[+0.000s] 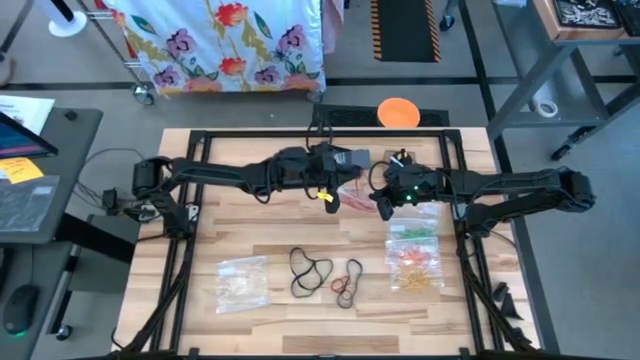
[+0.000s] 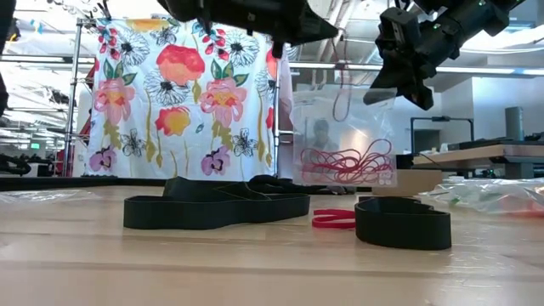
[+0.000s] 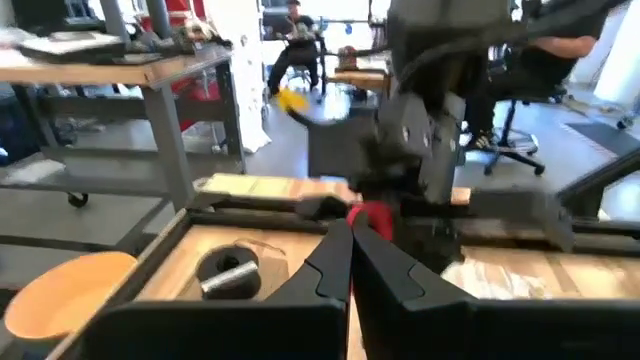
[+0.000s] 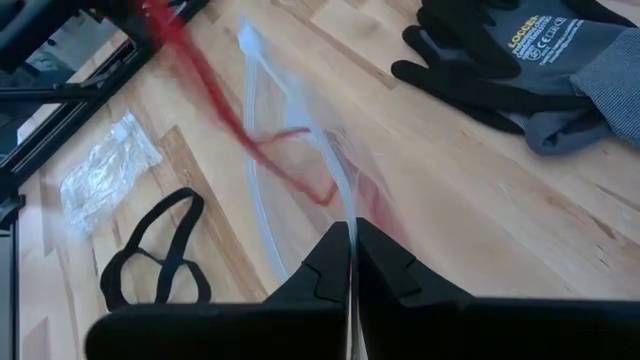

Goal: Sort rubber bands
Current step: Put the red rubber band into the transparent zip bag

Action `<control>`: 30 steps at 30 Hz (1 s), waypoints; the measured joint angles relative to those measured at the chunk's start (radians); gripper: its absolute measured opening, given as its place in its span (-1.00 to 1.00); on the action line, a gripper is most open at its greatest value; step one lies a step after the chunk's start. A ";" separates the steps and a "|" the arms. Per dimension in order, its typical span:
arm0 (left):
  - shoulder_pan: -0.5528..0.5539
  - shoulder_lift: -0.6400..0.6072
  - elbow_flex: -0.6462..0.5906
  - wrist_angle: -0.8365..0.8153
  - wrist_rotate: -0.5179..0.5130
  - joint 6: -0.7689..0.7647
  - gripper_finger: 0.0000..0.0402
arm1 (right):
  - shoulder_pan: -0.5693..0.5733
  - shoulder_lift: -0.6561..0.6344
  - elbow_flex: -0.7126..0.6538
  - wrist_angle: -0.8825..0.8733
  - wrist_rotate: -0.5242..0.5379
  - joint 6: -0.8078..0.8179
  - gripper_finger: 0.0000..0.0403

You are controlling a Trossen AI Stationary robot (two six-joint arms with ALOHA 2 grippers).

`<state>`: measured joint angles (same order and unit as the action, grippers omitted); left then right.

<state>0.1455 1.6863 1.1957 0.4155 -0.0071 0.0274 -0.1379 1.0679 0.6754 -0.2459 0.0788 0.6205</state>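
Observation:
A clear plastic bag (image 2: 357, 127) hangs above the table between my two grippers, with a bunch of red rubber bands (image 2: 344, 161) at its bottom. My right gripper (image 4: 352, 228) is shut on the bag's upper edge. My left gripper (image 3: 350, 225), level and close to the bag's top, is shut on one red rubber band (image 2: 340, 100). Loose black rubber bands (image 1: 310, 270) and red ones (image 1: 348, 284) lie flat on the table's near half. My left gripper pinches a red rubber band (image 3: 372, 214) at its fingertips, coming in level from the table's left. The band hangs down from the tips as a thin loop by the bag's top. My right gripper pinches the bag's thin upper edge (image 4: 345, 200) between its two fingers, slanting down from the table's right. The bag hangs below the fingers, clear of the table.
A bag of pale bands (image 1: 243, 282) lies near left and a bag of green and orange bands (image 1: 415, 255) near right. A black glove (image 4: 520, 60) lies on the wood behind the bag. An orange disc (image 1: 398, 112) sits beyond the far edge.

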 joint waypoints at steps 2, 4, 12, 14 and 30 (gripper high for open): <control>0.000 0.018 0.000 0.006 0.004 0.008 -1.00 | 0.000 0.000 0.000 0.000 0.000 0.000 -0.94; 0.000 0.037 0.000 0.011 0.004 0.047 -1.00 | 0.000 0.000 0.000 0.000 0.000 0.000 -0.94; -0.002 0.056 0.000 -0.018 0.019 0.085 -1.00 | 0.000 0.000 0.000 -0.001 0.000 0.000 -0.94; -0.002 0.056 0.000 -0.063 0.041 0.070 -1.00 | 0.000 0.000 0.000 -0.003 0.000 0.000 -0.94; 0.006 0.056 0.000 -0.128 0.147 0.006 -0.44 | 0.000 0.000 0.000 -0.005 0.000 -0.003 -0.94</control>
<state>0.1513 1.7420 1.1957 0.2874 0.1398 0.0334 -0.1379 1.0679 0.6758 -0.2506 0.0788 0.6174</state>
